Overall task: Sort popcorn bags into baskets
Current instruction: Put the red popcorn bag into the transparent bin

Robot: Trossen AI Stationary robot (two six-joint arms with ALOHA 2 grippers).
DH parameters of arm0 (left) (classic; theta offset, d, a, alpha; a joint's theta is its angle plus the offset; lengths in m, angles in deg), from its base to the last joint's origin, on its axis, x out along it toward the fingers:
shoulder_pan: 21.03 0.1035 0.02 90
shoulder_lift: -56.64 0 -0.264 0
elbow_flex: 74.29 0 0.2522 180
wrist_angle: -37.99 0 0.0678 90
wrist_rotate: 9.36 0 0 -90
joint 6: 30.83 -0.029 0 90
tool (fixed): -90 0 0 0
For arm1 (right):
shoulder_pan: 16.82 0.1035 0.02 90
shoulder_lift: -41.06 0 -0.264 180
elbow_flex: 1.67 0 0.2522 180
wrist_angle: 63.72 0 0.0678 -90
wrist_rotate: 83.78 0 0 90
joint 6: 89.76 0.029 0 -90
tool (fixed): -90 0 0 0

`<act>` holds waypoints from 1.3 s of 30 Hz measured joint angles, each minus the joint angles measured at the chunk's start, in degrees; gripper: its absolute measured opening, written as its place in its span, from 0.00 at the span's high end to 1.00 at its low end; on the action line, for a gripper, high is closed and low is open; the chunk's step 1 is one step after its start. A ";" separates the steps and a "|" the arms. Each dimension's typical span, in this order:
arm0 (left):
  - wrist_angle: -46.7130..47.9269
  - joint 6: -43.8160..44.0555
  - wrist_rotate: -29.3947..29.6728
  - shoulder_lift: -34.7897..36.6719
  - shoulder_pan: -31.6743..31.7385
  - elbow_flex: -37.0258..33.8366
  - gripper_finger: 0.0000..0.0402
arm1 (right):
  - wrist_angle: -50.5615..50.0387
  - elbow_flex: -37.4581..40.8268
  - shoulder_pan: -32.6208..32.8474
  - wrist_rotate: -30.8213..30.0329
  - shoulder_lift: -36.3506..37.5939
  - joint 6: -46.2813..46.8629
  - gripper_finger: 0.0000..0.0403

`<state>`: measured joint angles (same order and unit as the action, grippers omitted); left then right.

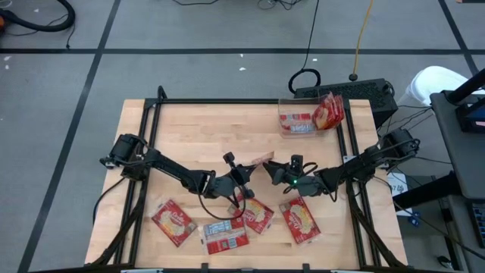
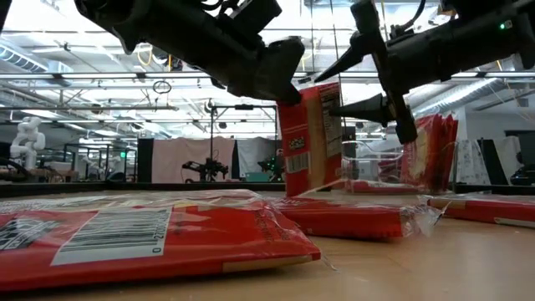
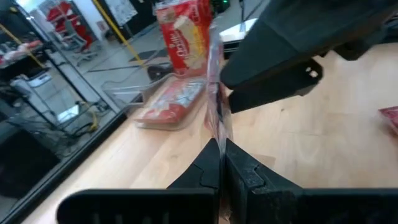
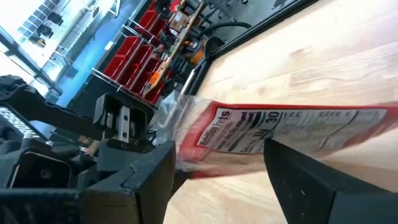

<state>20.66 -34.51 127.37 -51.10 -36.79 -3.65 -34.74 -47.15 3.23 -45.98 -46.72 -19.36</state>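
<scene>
Handover looks like the step I'm in: my left gripper (image 1: 244,180) is pinched tight on the top edge of one popcorn bag (image 2: 311,138), which hangs clear of the table at mid-table, between the two arms. My right gripper (image 2: 355,79) stands spread around the bag's far side, touching nothing that I can see. I judge the next move calls for closing the right fingers on the bag before the left lets go, then carrying it to the clear basket (image 1: 297,121) at the far right corner (at least three bags already in there). Bag hangs upright, long axis vertical, label panel facing the low camera.
</scene>
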 joint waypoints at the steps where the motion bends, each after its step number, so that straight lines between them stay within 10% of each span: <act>1: -0.01 0.20 -0.59 0.00 0.00 0.00 0.98 | -0.01 0.03 -0.09 0.01 0.00 -0.26 0.40; 27: -0.02 0.81 -18.50 0.00 2.34 0.00 0.97 | -1.45 0.08 0.68 0.02 0.00 -7.75 0.39; 39: -0.15 1.63 -21.76 0.00 2.25 0.00 0.78 | -4.40 0.05 0.63 -0.02 0.00 -8.61 0.71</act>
<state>20.51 -32.89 105.61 -51.10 -34.54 -3.65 -39.15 -47.09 3.87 -46.01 -46.72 -27.96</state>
